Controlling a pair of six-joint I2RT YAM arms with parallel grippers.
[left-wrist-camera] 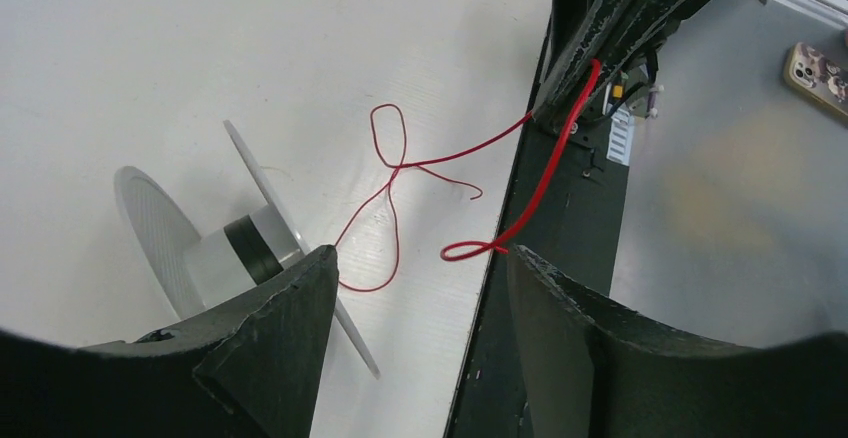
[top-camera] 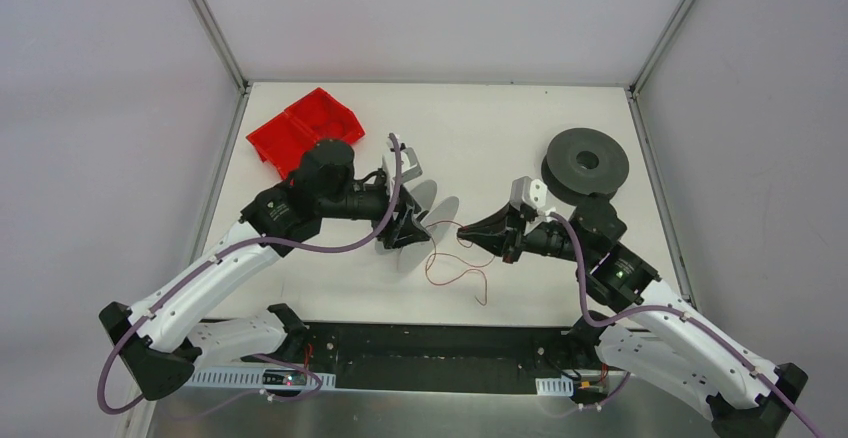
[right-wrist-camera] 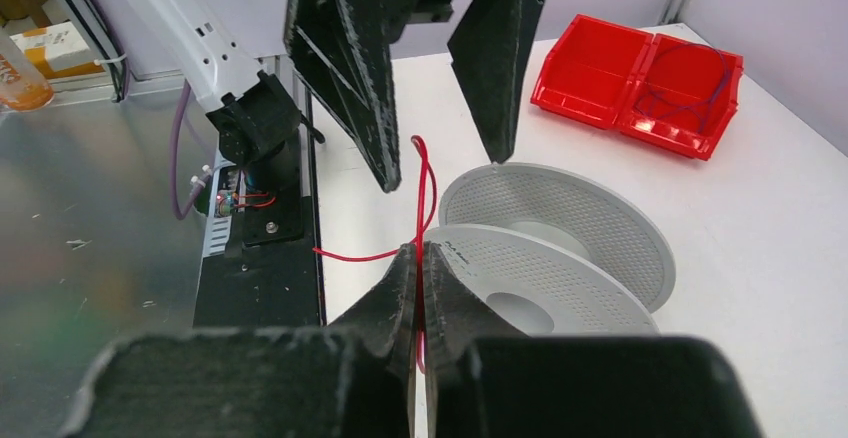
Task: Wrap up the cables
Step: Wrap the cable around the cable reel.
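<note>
1. Left gripper (top-camera: 410,228): jaws wide apart, nothing between them. It sits over the light spool (top-camera: 428,220), near the middle of the table (top-camera: 480,123).
2. Right gripper (right-wrist-camera: 420,258): jaws pressed together, pinching the wire (right-wrist-camera: 423,173). Its tip points at the left gripper, close by but apart from it.
3. The wire is thin and red. From the pinch, one strand rises in the right wrist view and passes in front of the left gripper's open fingers (right-wrist-camera: 345,68).
4. Left wrist view: a strand runs from the right gripper's tip down past the table's near edge and ends in a small hook-shaped bend.
5. Thinner stretches lie on the table in a loose loop with one crossing, just in front of the light spool. One run heads toward the flange. I cannot tell whether it is fixed to the spool.
6. Light spool: lies tilted on the table, both round flanges visible, with a dark band around the hub.
7. Dark spool (top-camera: 587,163): far right of the table, beyond the right gripper and well apart from the wire.
8. Red bin (top-camera: 305,130): far left corner, two compartments. One compartment holds a thin dark coil.
</note>
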